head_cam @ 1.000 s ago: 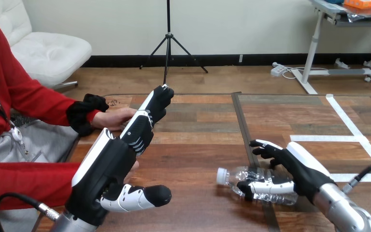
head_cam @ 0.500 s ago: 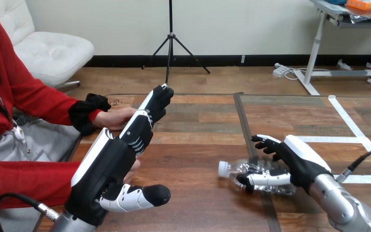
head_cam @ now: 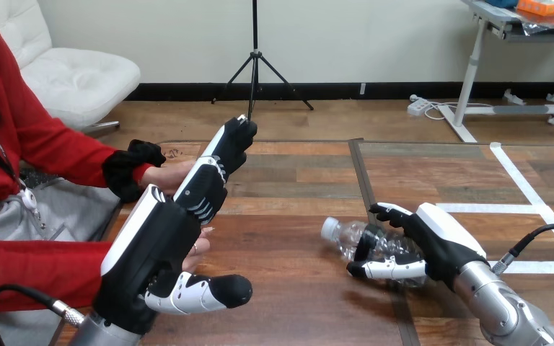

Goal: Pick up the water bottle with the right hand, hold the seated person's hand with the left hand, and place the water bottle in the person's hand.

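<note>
Head camera place: on the robot's head, over the near bench [head_cam: 296, 209] edge.
Facing: forward and down across the bench.
Nearness: close; left hand [head_cam: 160, 249] and right hand [head_cam: 443, 244] look large in the lower part.

Water bottle [head_cam: 351, 242] clear, cap [head_cam: 329, 228] white; table [head_cam: 296, 209] brown wood-grain; tape [head_cam: 505, 207] white.

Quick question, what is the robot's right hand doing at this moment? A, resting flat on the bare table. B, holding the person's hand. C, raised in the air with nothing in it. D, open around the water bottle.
D: the right hand has its fingers and thumb open round the water bottle, whose cap points toward the view's left.
</note>
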### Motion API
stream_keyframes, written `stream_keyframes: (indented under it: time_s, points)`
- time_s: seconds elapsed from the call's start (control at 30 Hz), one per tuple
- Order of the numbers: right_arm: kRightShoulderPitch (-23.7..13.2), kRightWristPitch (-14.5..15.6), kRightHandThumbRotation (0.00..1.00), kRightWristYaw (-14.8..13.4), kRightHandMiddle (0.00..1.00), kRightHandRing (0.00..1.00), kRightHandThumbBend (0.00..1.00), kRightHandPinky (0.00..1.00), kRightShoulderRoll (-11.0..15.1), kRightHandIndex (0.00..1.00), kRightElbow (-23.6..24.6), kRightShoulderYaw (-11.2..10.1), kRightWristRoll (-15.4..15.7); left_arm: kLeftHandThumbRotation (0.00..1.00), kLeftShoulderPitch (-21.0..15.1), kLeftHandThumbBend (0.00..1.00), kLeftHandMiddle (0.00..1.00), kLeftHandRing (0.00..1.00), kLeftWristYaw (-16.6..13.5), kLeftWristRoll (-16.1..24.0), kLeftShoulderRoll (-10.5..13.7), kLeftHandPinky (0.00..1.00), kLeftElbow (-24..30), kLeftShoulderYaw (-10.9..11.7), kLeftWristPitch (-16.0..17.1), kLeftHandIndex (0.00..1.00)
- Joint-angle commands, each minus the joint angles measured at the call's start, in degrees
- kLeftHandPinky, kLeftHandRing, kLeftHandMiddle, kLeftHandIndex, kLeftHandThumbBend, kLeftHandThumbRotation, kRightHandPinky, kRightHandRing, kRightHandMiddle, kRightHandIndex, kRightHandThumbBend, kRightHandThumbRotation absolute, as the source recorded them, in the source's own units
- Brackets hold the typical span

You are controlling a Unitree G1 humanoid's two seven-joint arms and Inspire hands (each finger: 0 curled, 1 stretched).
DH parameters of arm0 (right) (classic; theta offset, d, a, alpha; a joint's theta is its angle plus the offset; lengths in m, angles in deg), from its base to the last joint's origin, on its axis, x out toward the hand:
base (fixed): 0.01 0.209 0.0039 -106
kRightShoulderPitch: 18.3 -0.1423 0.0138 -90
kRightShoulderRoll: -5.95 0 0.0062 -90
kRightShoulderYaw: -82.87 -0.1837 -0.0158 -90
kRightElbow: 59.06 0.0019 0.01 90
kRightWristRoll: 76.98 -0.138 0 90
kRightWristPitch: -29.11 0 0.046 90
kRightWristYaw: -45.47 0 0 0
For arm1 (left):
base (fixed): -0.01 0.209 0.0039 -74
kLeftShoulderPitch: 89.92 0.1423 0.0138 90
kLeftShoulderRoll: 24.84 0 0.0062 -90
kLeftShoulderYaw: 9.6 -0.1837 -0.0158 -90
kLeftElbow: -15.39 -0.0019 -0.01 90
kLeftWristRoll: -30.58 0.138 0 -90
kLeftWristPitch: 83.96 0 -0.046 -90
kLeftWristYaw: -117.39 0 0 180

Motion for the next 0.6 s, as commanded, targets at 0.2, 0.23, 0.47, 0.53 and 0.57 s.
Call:
stream_keyframes:
  time_s: [0.2,0.23,0.47,0.53,0.57]
  points:
    - [1.95,3.57,0.56,-1.83,0.90,0.89,1.00,0.84,-2.61,0.91,-4.57,6.01,4.71,0.67,-0.50,1.00,1.00,1.00,-0.72,-0.43,-0.29,1.00,3.12,0.55,-0.75,1.00]
    - [1.92,3.77,0.56,-2.06,0.90,0.88,1.00,0.83,-2.66,0.91,-4.60,6.30,4.98,0.67,-0.47,1.00,1.00,1.00,-0.70,-0.50,-0.32,1.00,3.22,0.51,-0.85,1.00]
    - [1.55,4.87,0.55,-2.02,0.86,0.85,1.00,0.80,-2.79,0.88,-4.45,6.93,5.06,0.65,-0.42,1.00,1.00,1.00,-0.13,-1.35,-0.33,1.00,3.57,0.16,-1.45,1.00]
    - [1.45,5.09,0.54,-2.08,0.85,0.84,1.00,0.79,-2.81,0.87,-4.38,6.94,4.89,0.65,-0.49,1.00,1.00,1.00,-0.02,-1.34,-0.32,1.00,3.53,0.15,-1.46,1.00]
    - [1.42,5.15,0.53,-2.12,0.83,0.82,1.00,0.77,-2.82,0.85,-4.37,6.90,4.78,0.65,-0.53,1.00,1.00,1.00,0.05,-1.36,-0.31,1.00,3.50,0.13,-1.48,1.00]
